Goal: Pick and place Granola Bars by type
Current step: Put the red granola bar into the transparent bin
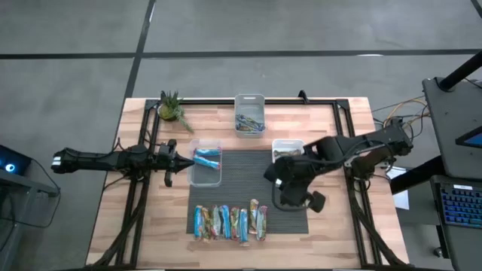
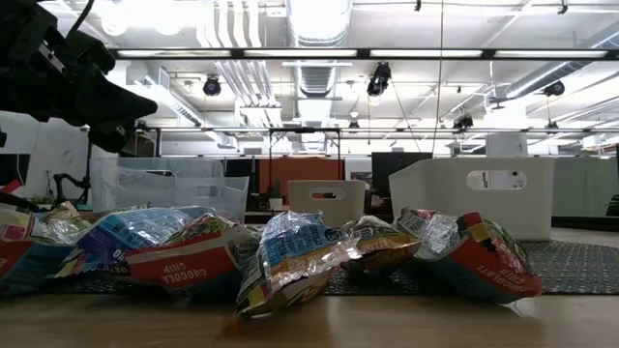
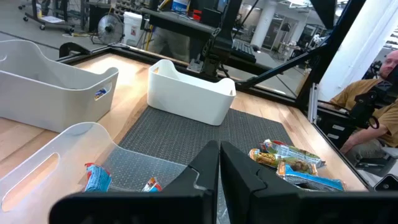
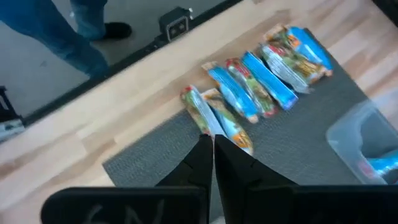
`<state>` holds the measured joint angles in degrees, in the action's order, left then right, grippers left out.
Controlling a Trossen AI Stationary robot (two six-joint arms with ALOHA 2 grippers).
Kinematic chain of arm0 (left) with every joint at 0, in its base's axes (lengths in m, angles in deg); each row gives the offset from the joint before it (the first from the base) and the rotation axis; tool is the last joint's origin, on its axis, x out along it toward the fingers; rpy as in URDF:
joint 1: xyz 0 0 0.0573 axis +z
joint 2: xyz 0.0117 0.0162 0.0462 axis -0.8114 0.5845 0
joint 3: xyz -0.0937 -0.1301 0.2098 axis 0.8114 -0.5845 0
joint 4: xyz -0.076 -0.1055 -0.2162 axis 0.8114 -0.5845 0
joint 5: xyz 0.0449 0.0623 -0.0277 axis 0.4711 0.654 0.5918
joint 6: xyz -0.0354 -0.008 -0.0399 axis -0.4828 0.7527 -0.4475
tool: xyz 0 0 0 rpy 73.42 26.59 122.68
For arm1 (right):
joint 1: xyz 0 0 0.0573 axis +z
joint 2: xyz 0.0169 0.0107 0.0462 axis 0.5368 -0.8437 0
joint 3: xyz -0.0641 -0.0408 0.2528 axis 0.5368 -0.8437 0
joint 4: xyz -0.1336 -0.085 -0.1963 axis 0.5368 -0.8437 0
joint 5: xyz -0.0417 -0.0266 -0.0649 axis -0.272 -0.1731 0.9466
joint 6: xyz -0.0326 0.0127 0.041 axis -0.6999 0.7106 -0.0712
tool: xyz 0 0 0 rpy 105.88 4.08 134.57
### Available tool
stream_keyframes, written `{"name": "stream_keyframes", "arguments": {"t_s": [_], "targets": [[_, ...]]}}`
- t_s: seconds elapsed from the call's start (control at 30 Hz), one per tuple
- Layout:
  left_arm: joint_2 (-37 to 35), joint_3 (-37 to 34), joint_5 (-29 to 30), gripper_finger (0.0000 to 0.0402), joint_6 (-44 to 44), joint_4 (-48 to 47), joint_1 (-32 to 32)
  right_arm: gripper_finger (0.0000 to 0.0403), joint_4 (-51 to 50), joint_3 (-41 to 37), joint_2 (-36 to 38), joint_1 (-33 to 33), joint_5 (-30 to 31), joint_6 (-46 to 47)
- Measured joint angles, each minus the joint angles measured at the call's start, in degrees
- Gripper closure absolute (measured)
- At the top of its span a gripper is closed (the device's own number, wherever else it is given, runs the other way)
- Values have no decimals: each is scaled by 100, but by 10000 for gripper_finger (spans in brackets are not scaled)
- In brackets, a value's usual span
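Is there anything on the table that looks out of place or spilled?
Nothing stands out. The unsorted granola bars lie in a row along the mat's near edge, the three bins stand upright, and the left gripper and right gripper are shut, holding nothing.

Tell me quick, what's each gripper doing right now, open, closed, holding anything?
Left gripper: closed, holding nothing, beside the clear bin.
Right gripper: closed, holding nothing, above the granola bars.
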<state>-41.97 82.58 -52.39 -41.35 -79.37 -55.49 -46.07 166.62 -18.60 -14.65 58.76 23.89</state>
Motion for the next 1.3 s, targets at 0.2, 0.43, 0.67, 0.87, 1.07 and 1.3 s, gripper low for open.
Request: {"name": "stream_keyframes", "arguments": {"t_s": [0.2, 0.43, 0.67, 0.87, 1.07, 1.3], "targets": [[0, 0, 0, 402, -2, 0, 1, 394, 434, -255, -210, 291, 7, 646], [2, 2, 0, 402, -2, 0, 0, 394, 725, -302, -540, 559, 60, 768], [2, 0, 2, 402, -2, 0, 2, 394, 962, -396, -843, 782, 63, 150], [2, 0, 0, 402, -2, 0, 0, 394, 1016, -431, -1120, 814, 149, -311], [1, 1, 0, 402, -2, 0, 0, 379, 1026, -436, -1347, 805, 981, -409], [2, 2, 2, 402, -2, 0, 2, 287, 1035, -466, -1485, 805, 976, -695]]}}
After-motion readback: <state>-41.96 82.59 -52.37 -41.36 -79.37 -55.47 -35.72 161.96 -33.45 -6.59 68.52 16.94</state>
